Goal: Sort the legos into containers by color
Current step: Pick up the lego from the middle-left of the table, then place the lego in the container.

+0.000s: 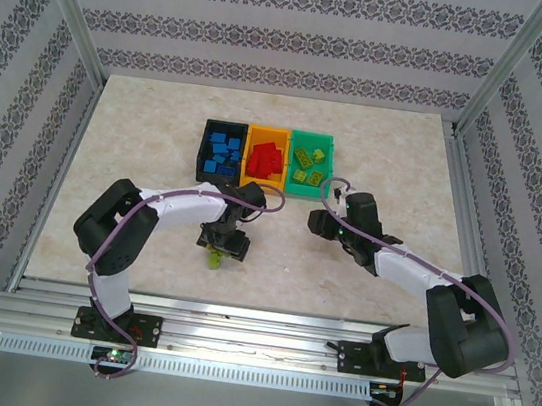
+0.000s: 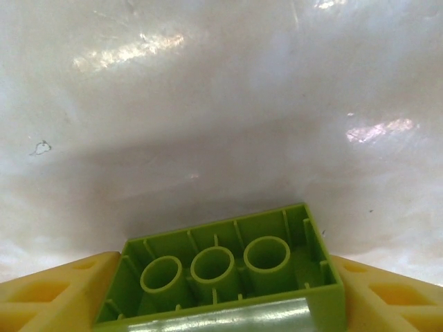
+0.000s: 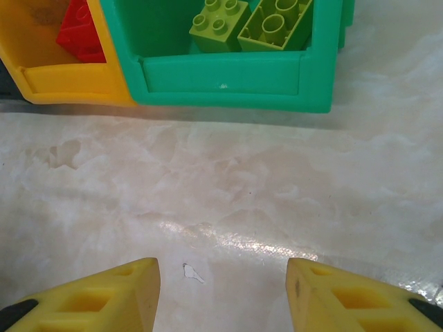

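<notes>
Yellow-green lego [image 2: 221, 273], underside up, between the left jaws

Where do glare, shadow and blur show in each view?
Left wrist: glare patches on the table, shadow behind the yellow-green brick, its near edge blurred. Right wrist: sheen on the table, shadow under the green bin. Top external: even light.

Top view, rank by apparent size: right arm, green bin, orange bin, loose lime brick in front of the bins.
1. right arm: largest by far.
2. green bin and orange bin: look alike, so no ranking between them.
3. lime brick: smallest, far smaller than either bin.
</notes>
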